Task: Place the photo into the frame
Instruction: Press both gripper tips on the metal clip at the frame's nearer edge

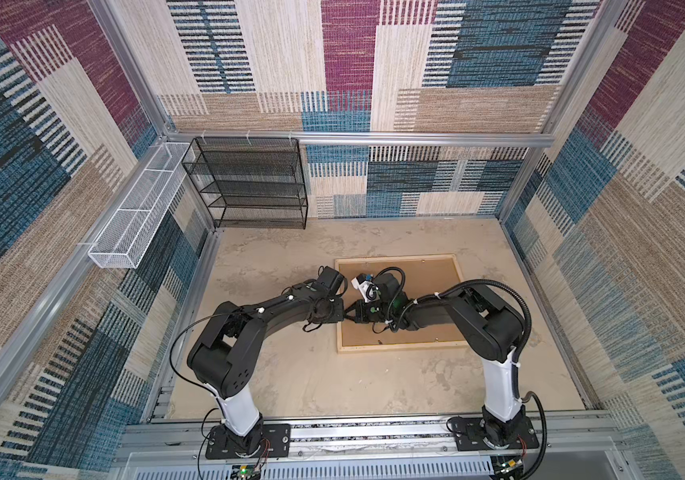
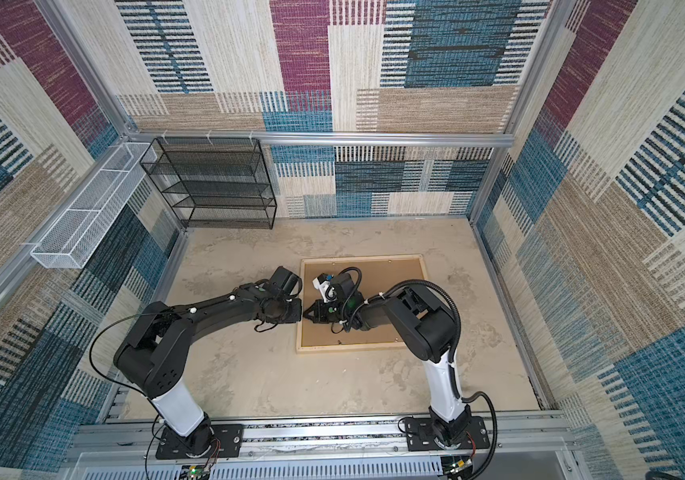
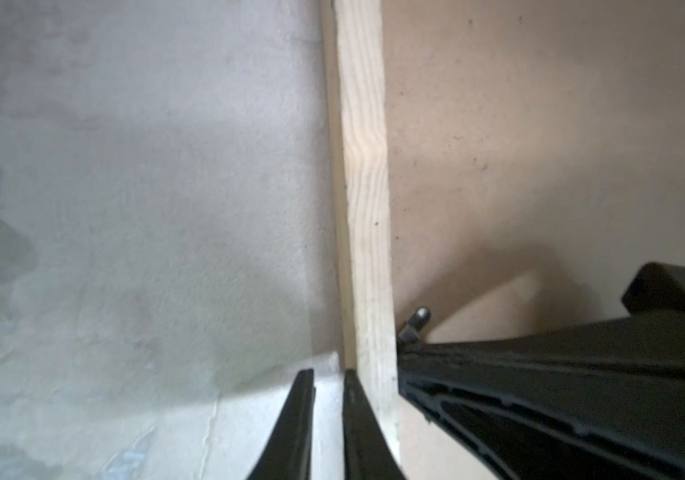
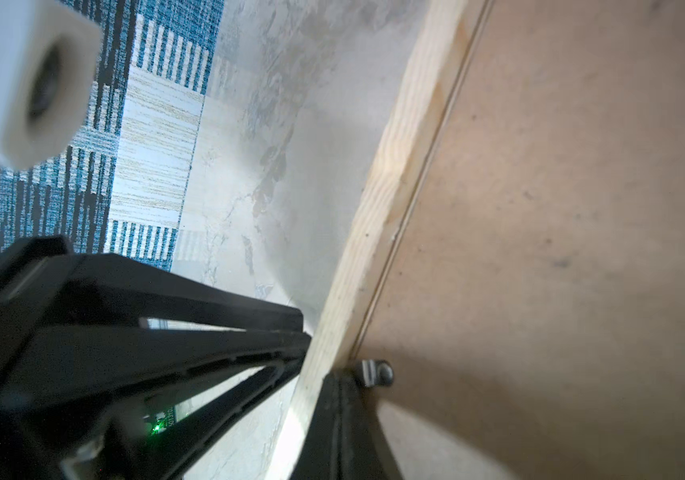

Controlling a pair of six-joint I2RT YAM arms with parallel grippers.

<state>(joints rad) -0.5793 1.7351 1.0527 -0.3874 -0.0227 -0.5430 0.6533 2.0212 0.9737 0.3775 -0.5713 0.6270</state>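
**Backing tab being secured**

The photo is unseen, presumably under the brown fibreboard backing [image 1: 428, 282] in the pale wooden rectangular frame [image 1: 399, 347] on the surface [image 1: 290, 374]. A metal tab [image 4: 376, 372] is touched by the closed right tool [image 4: 334, 378]. The frame is seemingly braced by the barely parted, empty left tool [image 3: 328, 374].

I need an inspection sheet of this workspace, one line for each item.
surface: beige mottled table.
job's things: wooden frame lies back up, brown backing board inside; photo not seen.
clutter: nothing seen.
grippers: left gripper narrowly open outside the frame's left bar; right gripper shut, by a metal tab inside that bar.
cables: black cable loops off left arm; ribbed hose along right arm.
surroundings: black mesh shelf, white mesh basket, patterned walls.
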